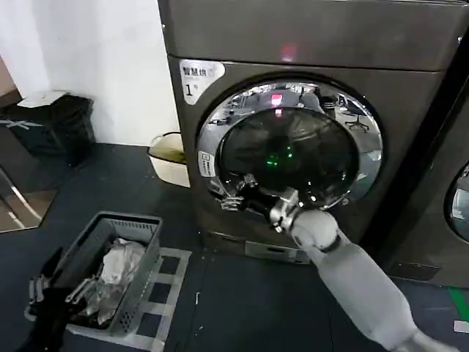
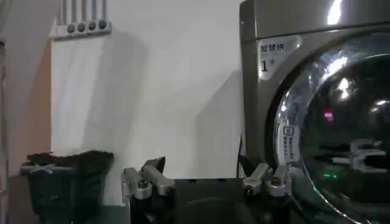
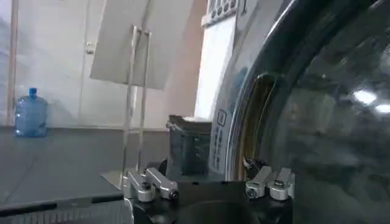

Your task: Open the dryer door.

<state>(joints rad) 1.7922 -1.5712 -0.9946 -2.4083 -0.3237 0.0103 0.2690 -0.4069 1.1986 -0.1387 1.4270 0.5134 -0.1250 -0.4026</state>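
The dryer [image 1: 308, 44] is a dark grey-brown machine with a white sticker marked "1". Its dryer door [image 1: 220, 121] has a wide chrome rim around dark glass and lies against the front. My right gripper [image 1: 233, 196] is at the door's lower-left rim, reaching in from the lower right. In the right wrist view this gripper [image 3: 208, 184] is open, and one finger [image 3: 268, 181] sits right by the rim's edge [image 3: 244, 115]. My left gripper [image 1: 45, 287] hangs low at the far left beside a basket. The left gripper [image 2: 207, 180] is open on nothing, facing the white wall, with the dryer door [image 2: 286, 122] off to the right of its view.
A grey basket [image 1: 126, 220] of laundry stands on the floor at the lower left. A white basin [image 1: 167, 158] sits against the dryer's left side, with a black crate [image 1: 58, 128] farther left. A neighbouring dark machine [image 1: 456, 198] is on the right.
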